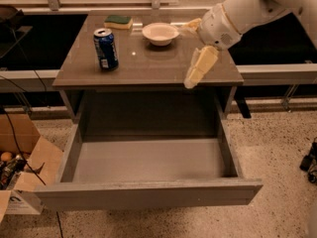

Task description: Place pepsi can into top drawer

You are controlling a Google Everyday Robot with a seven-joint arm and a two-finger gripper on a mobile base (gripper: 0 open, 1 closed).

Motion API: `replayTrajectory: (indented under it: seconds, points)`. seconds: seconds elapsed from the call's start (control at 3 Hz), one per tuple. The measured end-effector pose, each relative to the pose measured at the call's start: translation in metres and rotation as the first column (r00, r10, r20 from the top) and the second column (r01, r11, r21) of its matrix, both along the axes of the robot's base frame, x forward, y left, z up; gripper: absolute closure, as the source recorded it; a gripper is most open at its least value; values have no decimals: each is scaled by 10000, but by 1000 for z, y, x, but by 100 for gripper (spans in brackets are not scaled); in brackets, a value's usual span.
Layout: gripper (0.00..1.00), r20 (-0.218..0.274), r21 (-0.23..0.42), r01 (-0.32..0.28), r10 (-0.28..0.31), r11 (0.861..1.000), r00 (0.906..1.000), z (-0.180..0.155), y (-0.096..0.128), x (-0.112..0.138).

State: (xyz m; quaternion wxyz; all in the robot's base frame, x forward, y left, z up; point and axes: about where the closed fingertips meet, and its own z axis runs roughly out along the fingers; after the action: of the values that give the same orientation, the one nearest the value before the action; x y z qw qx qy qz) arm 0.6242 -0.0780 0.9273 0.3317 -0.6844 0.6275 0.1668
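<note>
The pepsi can (106,48), dark blue with a silver top, stands upright on the left part of the grey table (143,66). The top drawer (148,194) is pulled fully open below the table and holds nothing. My gripper (192,50) hangs over the right side of the table top, well to the right of the can. It is open and empty: one pale finger (199,67) points down over the table's front edge, the other reaches toward the bowl.
A white bowl (160,32) sits at the table's back middle, just left of the gripper. A green and yellow sponge (118,21) lies at the back left. An open cardboard box (22,165) stands on the floor left of the drawer.
</note>
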Motion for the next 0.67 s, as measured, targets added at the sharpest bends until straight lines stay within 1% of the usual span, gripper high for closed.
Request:
replayTrajectory:
  seconds: [0.33, 0.67]
  points:
    - [0, -9, 40, -29, 29, 10000, 10000, -2, 2, 3]
    - [0, -119, 232, 25, -23, 9997, 9999, -9, 3, 8]
